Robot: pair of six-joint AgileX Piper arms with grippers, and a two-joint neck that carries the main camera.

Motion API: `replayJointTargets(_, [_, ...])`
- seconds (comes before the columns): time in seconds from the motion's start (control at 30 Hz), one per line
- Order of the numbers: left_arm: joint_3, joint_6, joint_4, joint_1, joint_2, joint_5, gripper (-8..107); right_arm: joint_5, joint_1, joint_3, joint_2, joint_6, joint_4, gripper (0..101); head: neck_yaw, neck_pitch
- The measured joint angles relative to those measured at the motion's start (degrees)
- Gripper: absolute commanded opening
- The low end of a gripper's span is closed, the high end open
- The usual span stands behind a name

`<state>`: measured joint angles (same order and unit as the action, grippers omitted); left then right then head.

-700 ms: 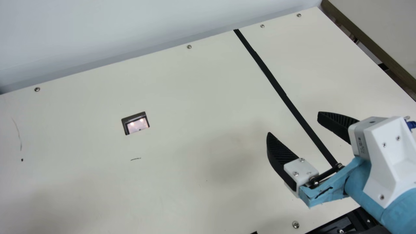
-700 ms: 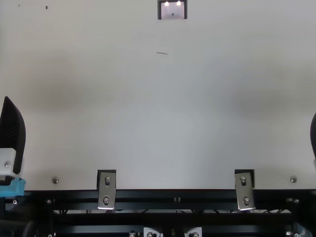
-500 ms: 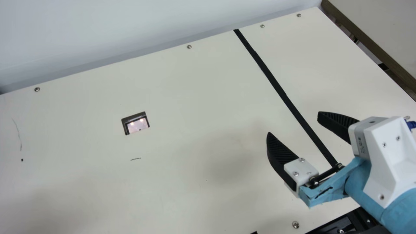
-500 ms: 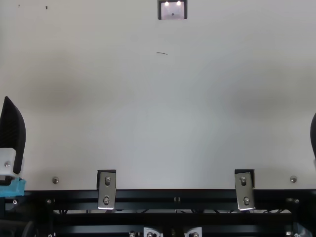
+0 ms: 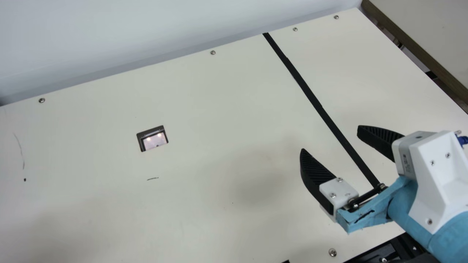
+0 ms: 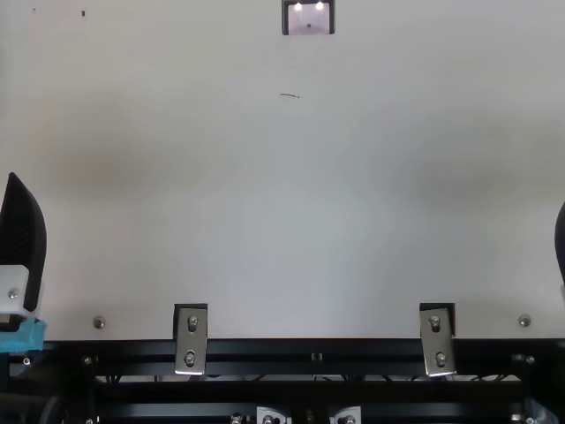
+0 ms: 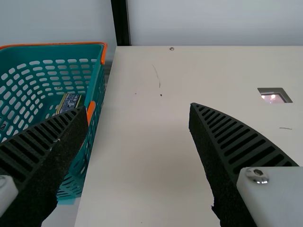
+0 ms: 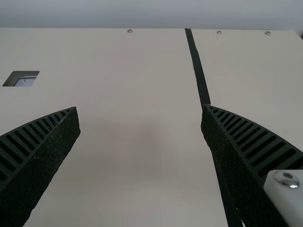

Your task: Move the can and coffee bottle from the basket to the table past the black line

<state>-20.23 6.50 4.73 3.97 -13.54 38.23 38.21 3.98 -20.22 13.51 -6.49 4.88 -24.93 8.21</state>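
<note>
Can or coffee bottle (image 7: 70, 102), partly hidden, inside teal basket (image 7: 47, 51).

Small rectangular cutout (image 5: 152, 138), silvery screws (image 5: 212, 52), short dark mark (image 5: 152, 178), pale wall (image 5: 109, 33).

No legible text or numbers.

We've a cream table (image 5: 219, 98) w/ a black line (image 5: 316, 103) across it, a rect. cutout (image 5: 152, 138) & a short dark mark (image 5: 152, 178).
</note>
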Motion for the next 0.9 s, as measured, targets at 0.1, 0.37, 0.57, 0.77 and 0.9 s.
replayJointTargets(0.1, [0.0, 0.0, 0.0, 0.0, 0.0, 0.0, 90, 0.0, -0.07, 0.0, -0.05, 0.0, 0.0, 101, 0.0, -0.29])
replayJointTargets(0.37, [0.0, 0.0, 0.0, 0.0, 0.0, 0.0, 90, -0.8, 0.2, -4.05, 2.34, 1.43, -1.01, 101, 0.0, 0.0])
replayJointTargets(0.57, [0.0, 0.0, 0.0, 0.0, 0.0, 0.0, 90, 0.43, -0.35, -11.7, 5.84, 3.61, -1.97, 101, 0.0, -0.29])
replayJointTargets(0.77, [0.0, 0.0, 0.0, 0.0, 0.0, 0.0, 90, 6.57, -1.71, -21.45, 8.19, 6.9, -2.53, 101, 0.0, -0.29])
replayJointTargets(0.9, [0.0, 0.0, 0.0, 0.0, 0.0, 0.0, 90, 12.96, -3.55, -28.17, 8.4, 10.06, -2.53, 101, 0.0, 0.0])
